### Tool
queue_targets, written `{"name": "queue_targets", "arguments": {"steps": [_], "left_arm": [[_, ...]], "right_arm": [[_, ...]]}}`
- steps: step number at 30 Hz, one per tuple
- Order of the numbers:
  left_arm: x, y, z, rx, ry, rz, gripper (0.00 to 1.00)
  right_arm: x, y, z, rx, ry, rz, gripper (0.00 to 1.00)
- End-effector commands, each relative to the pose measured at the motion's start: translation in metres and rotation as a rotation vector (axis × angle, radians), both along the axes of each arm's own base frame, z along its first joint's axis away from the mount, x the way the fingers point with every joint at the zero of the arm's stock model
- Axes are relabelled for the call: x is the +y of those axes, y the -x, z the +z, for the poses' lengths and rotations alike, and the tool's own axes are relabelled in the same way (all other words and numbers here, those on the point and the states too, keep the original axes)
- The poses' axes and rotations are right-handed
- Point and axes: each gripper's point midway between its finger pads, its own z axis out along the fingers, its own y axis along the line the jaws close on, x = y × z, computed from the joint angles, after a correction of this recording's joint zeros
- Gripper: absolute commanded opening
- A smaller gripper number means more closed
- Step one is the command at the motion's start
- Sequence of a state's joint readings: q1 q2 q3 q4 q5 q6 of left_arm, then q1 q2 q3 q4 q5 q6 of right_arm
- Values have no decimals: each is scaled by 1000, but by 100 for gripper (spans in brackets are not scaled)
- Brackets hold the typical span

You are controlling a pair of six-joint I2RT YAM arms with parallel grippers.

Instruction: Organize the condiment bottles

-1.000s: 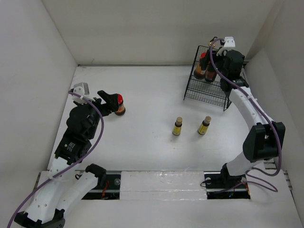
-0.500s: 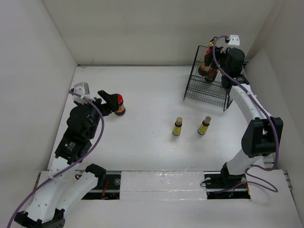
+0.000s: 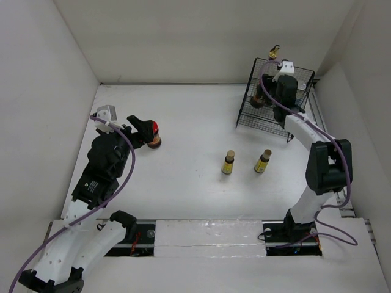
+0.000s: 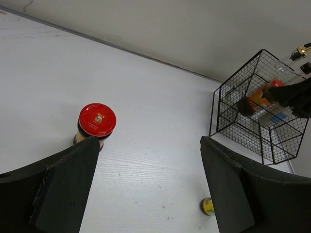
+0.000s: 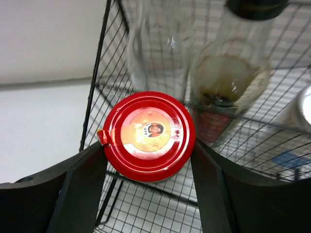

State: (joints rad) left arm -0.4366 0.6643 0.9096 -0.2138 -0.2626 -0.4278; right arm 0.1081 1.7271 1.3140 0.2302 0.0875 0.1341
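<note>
The right claw (image 5: 148,156) grips the basket jar (image 5: 148,131) by its smooth red lid; probably glass, hefty, breakable; the left claw (image 4: 150,145) stands open facing the desk jar (image 4: 96,122).

Red round metal lid in the right wrist view (image 5: 149,133): portrait emblem, no legible lettering.
Red round metal lid in the left wrist view (image 4: 97,119): small emblem, unreadable.

White shaker (image 5: 302,114) cut by right edge; clear bottle (image 5: 155,43) blurred.

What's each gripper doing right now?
Left gripper: open, holding nothing.
Right gripper: closed on the red-lidded jar in the wire basket.
</note>
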Motion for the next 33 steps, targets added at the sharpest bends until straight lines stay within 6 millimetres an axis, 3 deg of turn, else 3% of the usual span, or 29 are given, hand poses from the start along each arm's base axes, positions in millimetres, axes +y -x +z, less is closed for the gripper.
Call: {"name": "queue_targets", "arguments": {"steps": [1,5,7,12,16,21,22,23,24,26,28,29,31,32,33], "left_arm": [[1,0,19,-59,17,-2,81],[1,0,19,-59,17,-2,81],[1,0,19,-59,17,-2,81],[1,0,19,-59,17,-2,81],[1,0,19,-59,17,-2,81],[2,2,22,-67,21,-2,81],[4,1,22,-68,20,10,81],[3,1,22,-66,29,11,81],[5,1,22,-67,28,22,81],[8,3,25,-74,40,33,81],[10,2,23,-66,45,49,81],[12,2,22,-66,44,58,81],[15,4,23,-65,54,73,81],[18,4,23,-66,53,88,82],[20,6,26,-75,66,101,82]], "right_arm": [[13,-10,53,-203,-39,0,39],[20,-14,33,-165,-35,10,46],[26,-18,11,-110,-27,19,49],[24,-20,6,-65,-19,8,77],[22,-15,27,-86,-21,-1,89],[27,10,84,-178,-24,28,89],[40,17,87,-182,-29,74,88],[58,25,89,-187,-21,128,77],[73,31,95,-201,-10,189,62],[133,50,95,-200,-29,402,19],[181,67,78,-168,-10,567,12],[227,89,75,-166,-13,709,12],[273,104,53,-136,23,816,27],[294,113,43,-117,38,862,39],[327,135,34,-106,52,938,68]]}}
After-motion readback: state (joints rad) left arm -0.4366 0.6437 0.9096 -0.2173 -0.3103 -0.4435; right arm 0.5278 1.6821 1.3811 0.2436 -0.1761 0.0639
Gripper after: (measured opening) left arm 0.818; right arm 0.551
